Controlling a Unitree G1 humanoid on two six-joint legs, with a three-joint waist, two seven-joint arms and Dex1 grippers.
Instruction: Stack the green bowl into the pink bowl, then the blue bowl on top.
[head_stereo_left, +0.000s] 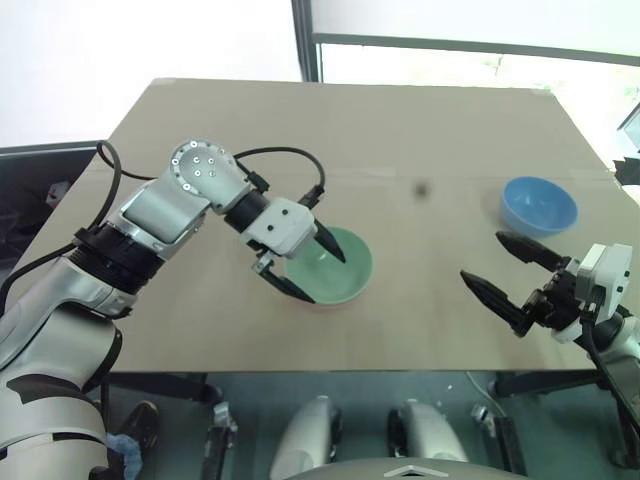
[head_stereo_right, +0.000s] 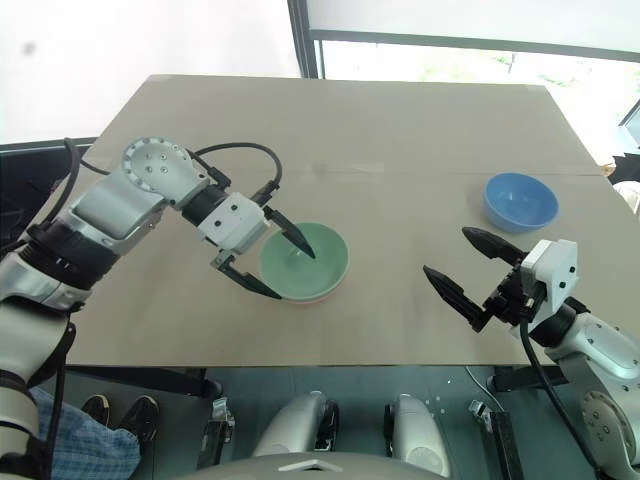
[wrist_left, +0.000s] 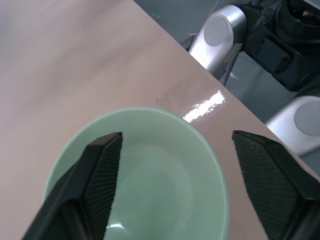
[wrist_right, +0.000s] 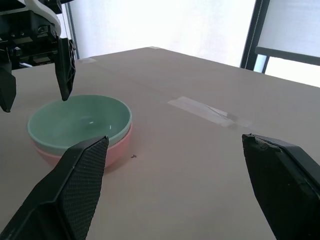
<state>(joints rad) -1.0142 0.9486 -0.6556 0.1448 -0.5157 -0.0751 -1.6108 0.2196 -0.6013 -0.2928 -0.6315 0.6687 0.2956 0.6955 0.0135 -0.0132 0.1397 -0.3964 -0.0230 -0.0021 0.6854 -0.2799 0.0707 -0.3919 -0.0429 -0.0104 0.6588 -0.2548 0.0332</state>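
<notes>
The left gripper (head_stereo_left: 307, 270) hangs spread wide with nothing held, one finger over the hollow of the small round mint-green plastic bowl (head_stereo_left: 338, 270), the other outside its near rim. That green bowl sits nested in the salmon-pink plastic bowl (wrist_right: 111, 151), directly beneath the fingers. The right gripper (head_stereo_left: 505, 274) stands fully spread and empty, with the light sky-blue plastic bowl (head_stereo_left: 539, 204) on the brown cardboard-covered table (head_stereo_left: 350, 140) beside its back finger.

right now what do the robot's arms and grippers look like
Both arms are silver-grey metal with black joint bands and black cables looping at the wrists. The left gripper and right gripper each have a white housing and two tapered black fingers with ridged inner pads.
</notes>
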